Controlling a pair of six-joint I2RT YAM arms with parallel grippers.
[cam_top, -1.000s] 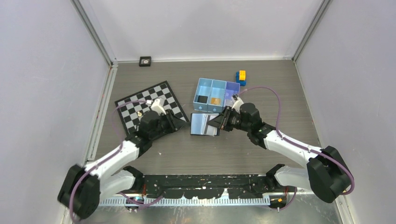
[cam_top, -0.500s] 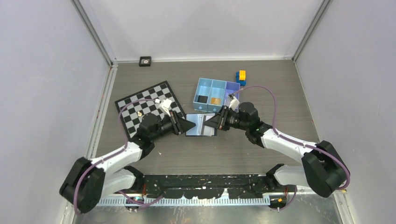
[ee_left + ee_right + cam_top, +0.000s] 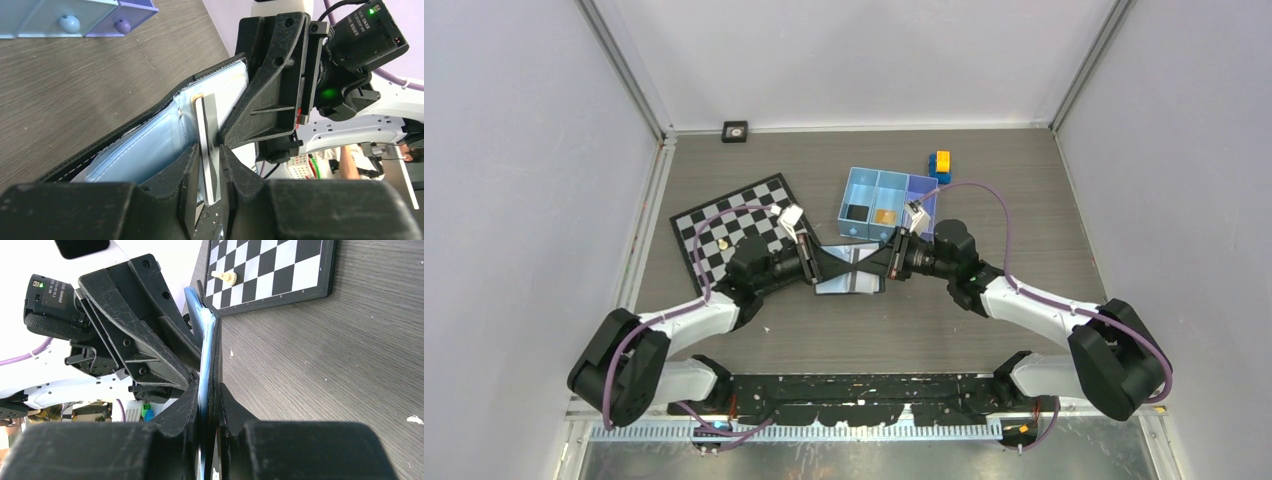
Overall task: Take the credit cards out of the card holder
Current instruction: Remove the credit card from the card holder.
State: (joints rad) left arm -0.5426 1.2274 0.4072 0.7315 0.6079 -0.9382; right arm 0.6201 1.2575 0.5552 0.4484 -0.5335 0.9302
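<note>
The black card holder (image 3: 844, 284) with pale blue inner faces is open at mid table, held up between my two grippers. My right gripper (image 3: 870, 266) is shut on one flap of the holder (image 3: 205, 340); its jaws (image 3: 208, 385) pinch the black and blue layers. My left gripper (image 3: 834, 265) is closing on the silvery-grey card with a dark stripe (image 3: 206, 115), which sticks out of a pocket of the holder (image 3: 145, 145); the fingertips (image 3: 210, 148) close on its edge. I cannot make out the gold-orange card in the holder.
A light-blue three-compartment tray (image 3: 845, 205) stands just behind the holder, with a small gold-orange thing in its middle compartment. Yellow-and-blue blocks (image 3: 941, 165) sit behind it. A chessboard (image 3: 724, 225) with a pale piece lies at the left, under the left arm.
My left gripper has moved right from over the chessboard to the holder and is closing on the silvery-grey card. My right gripper has shifted the holder slightly left.
</note>
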